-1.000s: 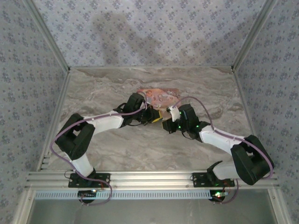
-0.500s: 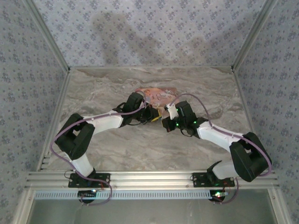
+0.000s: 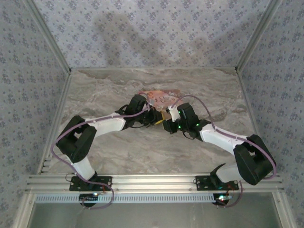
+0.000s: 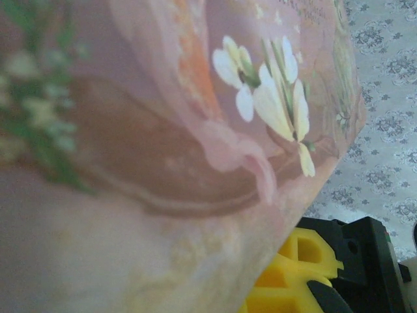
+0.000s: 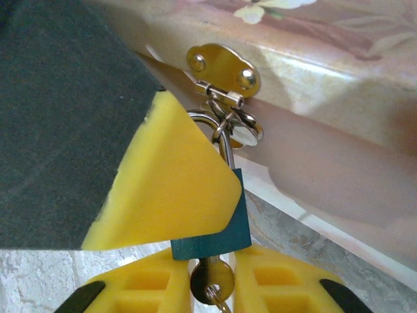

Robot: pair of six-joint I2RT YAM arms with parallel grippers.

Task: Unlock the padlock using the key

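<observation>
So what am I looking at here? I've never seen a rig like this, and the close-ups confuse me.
You are seeing two robot arms, the left arm and the right arm, bolted at the near edge of a marble table. The wide picture comes from a camera above and behind them; each close-up comes from a camera on one arm's wrist. A pink flowered box lies on the table, and both arms reach to it. The left wrist's camera sits right up against that box. The right wrist's shows the box's gold clasp with a small blue padlock hanging from it. The right pincer holds a key pushed into the padlock's underside. The big yellow pad looks like a finger of the left pincer, lying against the padlock.
</observation>
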